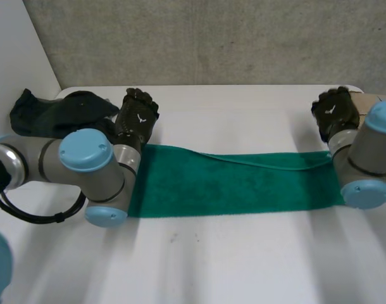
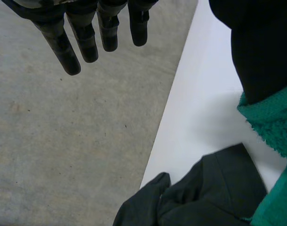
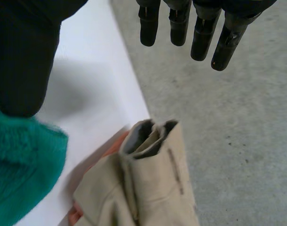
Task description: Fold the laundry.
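Green towel (image 1: pixel 231 183): a long narrow band, flat on the white table (image 1: pixel 243 272), about mid-table. Long axis side to side, one short end at each arm. Slim raised ridge along the far long edge, from hand to hand. Pile thick and fuzzy where seen close in the left wrist view (image 2: pixel 270 117) and the right wrist view (image 3: pixel 21 165).

Surface: matte white, plain. Behind the far edge, a grey concrete floor (image 1: pixel 212 38). Past the table edge in both wrist views, a speckled concrete floor (image 2: pixel 63 141).

Dark garment (image 1: pixel 54 111): crumpled at the far left corner, just beside the towel's left end; close to the towel in the left wrist view (image 2: pixel 214 188). Beige garment (image 3: pixel 153 183): folded at the far right corner, at the table's edge, just beside the towel's right end.

Left arm (image 1: pixel 85 164): bent across the towel's left end. Left hand (image 1: pixel 136 117): above the far left corner of the towel, back of hand up. Fingers (image 2: pixel 59 44) straight and apart, hanging over the floor, gripping nothing; thumb (image 2: pixel 261 56) well apart from them, its tip right at the towel's edge.

Right arm (image 1: pixel 370 158): over the right end. Right hand (image 1: pixel 335 111): above the far right corner. Fingers (image 3: pixel 224 44) likewise straight, spread, nothing between them; thumb (image 3: pixel 21 61) set wide, its tip at the towel.
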